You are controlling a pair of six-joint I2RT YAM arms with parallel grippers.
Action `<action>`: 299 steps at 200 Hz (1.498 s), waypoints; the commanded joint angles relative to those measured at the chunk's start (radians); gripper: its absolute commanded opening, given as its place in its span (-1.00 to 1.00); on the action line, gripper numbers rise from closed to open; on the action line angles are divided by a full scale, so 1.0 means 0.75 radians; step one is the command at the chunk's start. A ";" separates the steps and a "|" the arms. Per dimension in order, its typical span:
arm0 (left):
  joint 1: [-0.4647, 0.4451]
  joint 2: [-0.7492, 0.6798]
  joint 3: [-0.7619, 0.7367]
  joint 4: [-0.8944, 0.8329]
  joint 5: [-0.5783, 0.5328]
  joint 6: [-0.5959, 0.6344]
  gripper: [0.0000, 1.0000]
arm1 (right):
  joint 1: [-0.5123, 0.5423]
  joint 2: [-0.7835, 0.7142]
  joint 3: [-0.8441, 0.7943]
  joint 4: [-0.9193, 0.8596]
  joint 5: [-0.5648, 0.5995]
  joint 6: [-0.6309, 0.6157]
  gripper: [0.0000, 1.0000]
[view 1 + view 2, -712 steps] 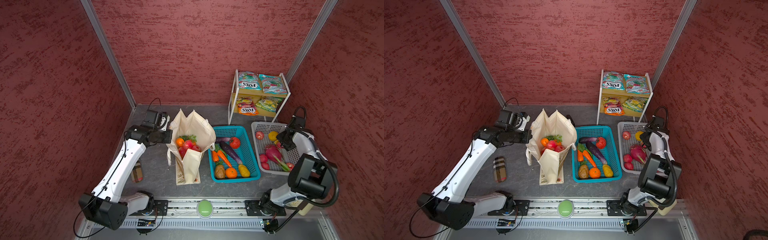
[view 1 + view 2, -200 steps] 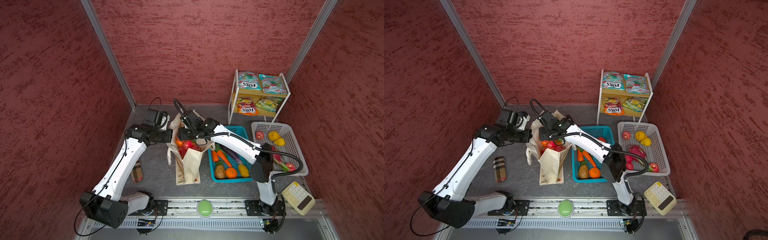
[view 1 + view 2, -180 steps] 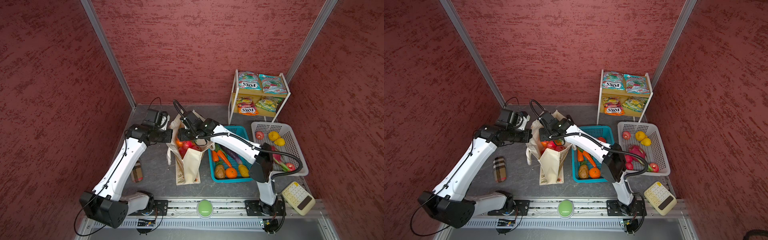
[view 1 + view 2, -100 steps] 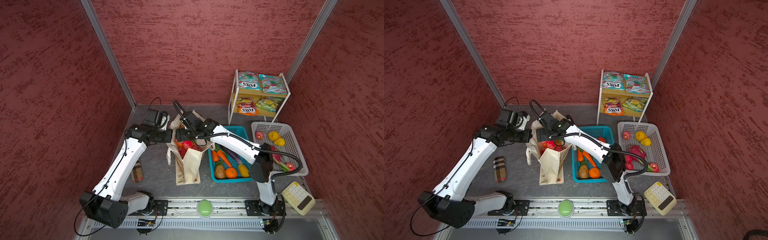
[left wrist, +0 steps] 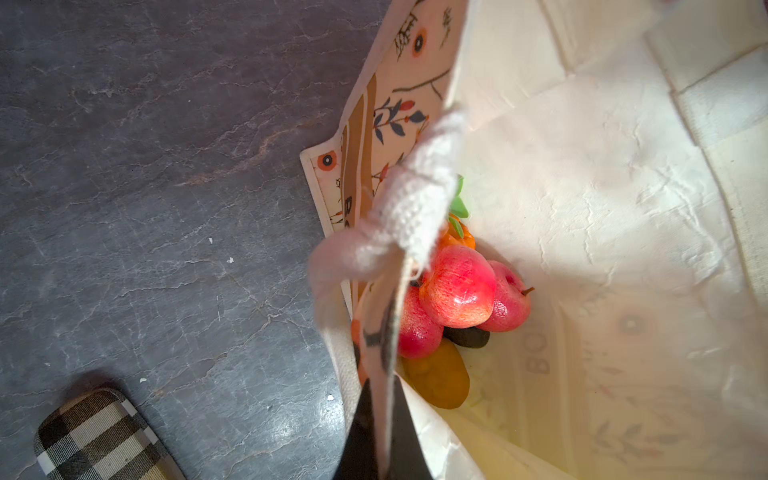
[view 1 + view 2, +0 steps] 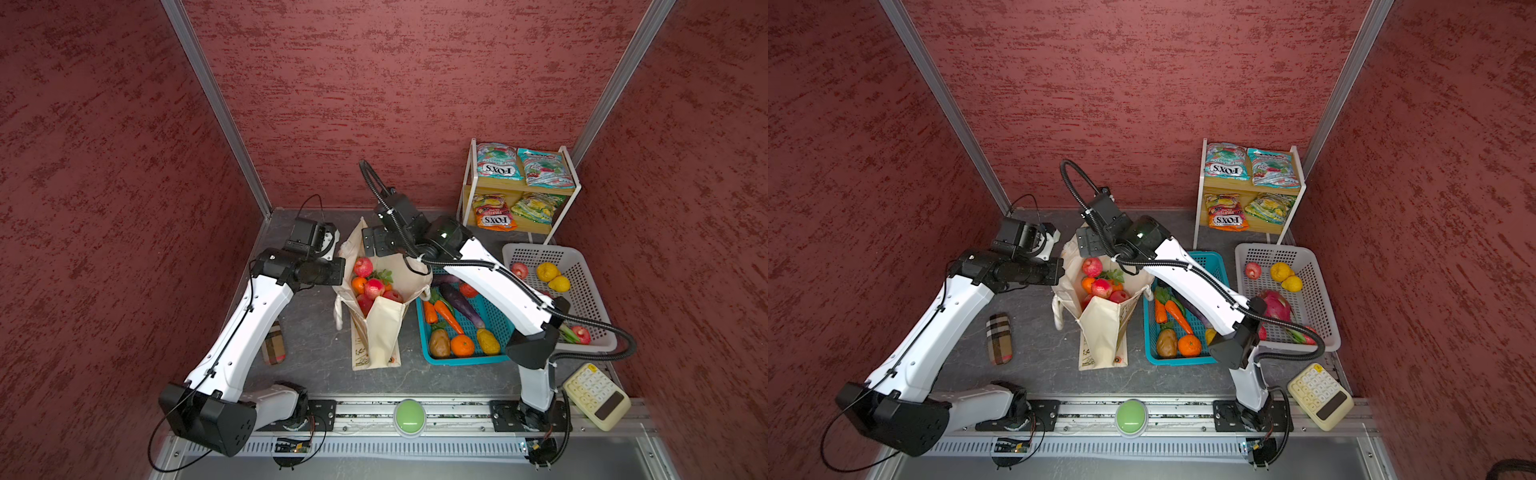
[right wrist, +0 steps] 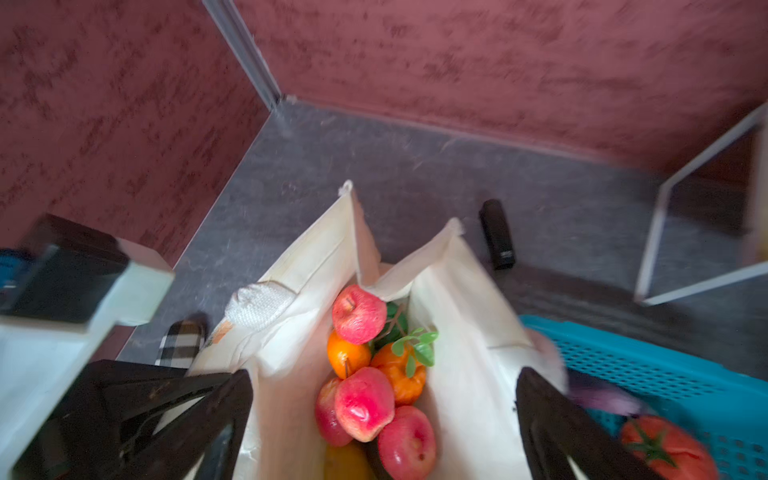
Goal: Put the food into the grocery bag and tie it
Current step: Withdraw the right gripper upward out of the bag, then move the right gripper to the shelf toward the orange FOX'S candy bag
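While the left gripper (image 5: 384,428) pinches the rim of the grocery bag (image 6: 379,332) and the right gripper (image 7: 384,376) hangs spread wide over it, apples (image 6: 374,287) sit inside, but sweet packets (image 6: 496,168) wait outside and nothing is tied.

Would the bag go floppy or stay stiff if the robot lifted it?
Probably floppy: the bag has creased cloth sides that fold inward. It would likely sag low, since apples and an orange are piled inside. Being round and loose, they may roll about.

Bag (image 6: 380,332) left of, perhaps touching, basket (image 6: 465,360)
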 commanded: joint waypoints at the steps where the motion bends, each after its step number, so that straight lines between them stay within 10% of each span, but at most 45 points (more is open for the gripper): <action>1: 0.000 -0.013 -0.005 0.040 0.028 0.012 -1.00 | -0.006 -0.220 -0.086 0.072 0.336 -0.120 0.98; 115: -0.002 -0.018 -0.002 0.058 0.064 0.015 -1.00 | -0.670 -1.136 -1.245 0.668 0.099 0.295 0.60; 202: -0.004 -0.020 0.002 0.054 0.060 0.007 -1.00 | -1.049 -1.133 -1.502 0.762 -0.303 0.573 0.55; 299: -0.005 -0.029 -0.027 0.063 0.072 0.003 -1.00 | -1.325 -0.937 -2.028 1.596 -0.782 1.116 0.45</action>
